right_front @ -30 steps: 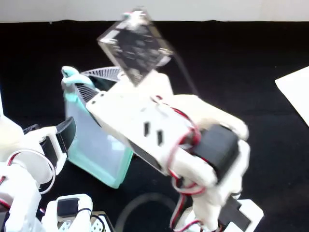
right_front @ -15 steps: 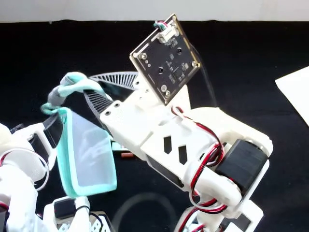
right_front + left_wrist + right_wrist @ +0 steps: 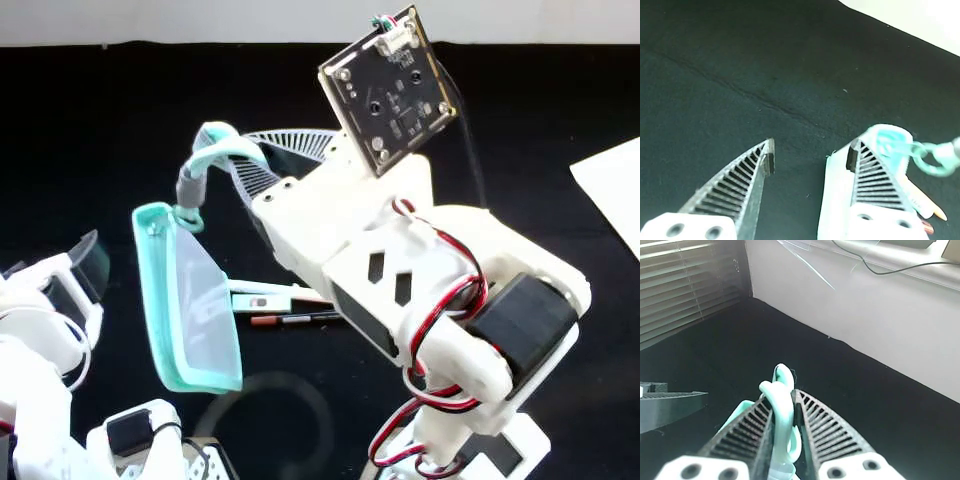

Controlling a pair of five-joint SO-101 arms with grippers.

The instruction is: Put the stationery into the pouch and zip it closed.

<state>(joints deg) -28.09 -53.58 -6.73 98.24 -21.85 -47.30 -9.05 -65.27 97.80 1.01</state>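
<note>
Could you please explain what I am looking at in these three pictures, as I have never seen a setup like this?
These are two small robot arms at a table covered with a black cloth. One picture looks down from a fixed camera. The other two come from a camera on each arm's wrist, looking along its gripper. The right gripper is shut on the teal strap of a pouch, which hangs from it. The left gripper is open and holds nothing. Some pens lie on the cloth by the pouch, not yet packed. A white sheet lies at the table's edge.
</note>
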